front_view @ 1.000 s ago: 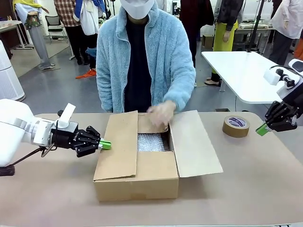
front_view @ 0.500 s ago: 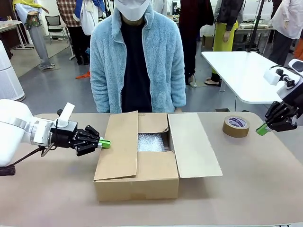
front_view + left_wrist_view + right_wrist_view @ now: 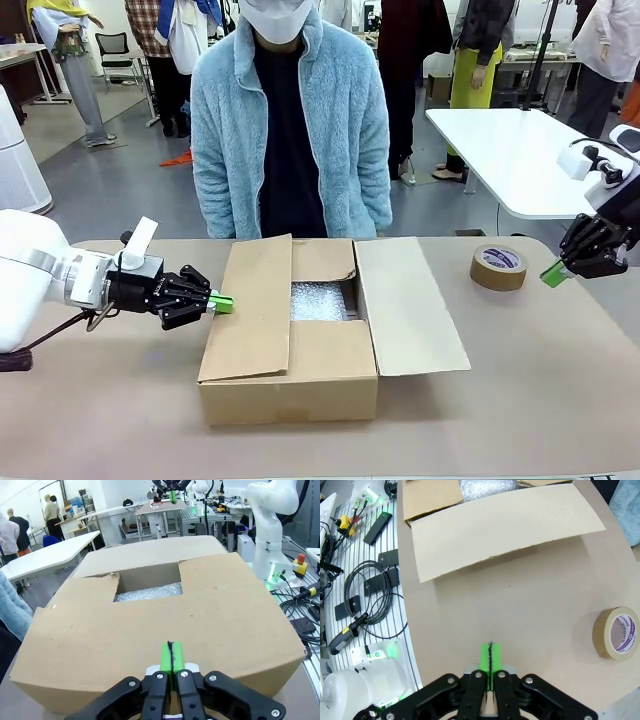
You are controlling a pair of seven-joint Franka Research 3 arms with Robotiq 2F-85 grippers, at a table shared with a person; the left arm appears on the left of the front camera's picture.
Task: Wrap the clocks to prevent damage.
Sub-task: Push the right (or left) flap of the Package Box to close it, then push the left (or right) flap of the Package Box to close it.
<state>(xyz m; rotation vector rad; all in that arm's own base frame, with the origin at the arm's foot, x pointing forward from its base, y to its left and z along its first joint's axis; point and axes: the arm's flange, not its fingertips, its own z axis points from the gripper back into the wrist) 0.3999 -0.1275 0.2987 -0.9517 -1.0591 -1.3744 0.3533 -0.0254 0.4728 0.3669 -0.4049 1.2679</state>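
Left gripper (image 3: 222, 304): pads together, empty, centre-left by box flap (image 3: 250, 310).
Right gripper (image 3: 553, 273): together, empty, right edge.
Risk: nudged flap may cover bubble wrap (image 3: 318, 300).

a brown cardboard box (image 3: 290, 395) stands partly open on the desk (image 3: 520, 400), bubble wrap (image 3: 318, 300) lying inside its opening.
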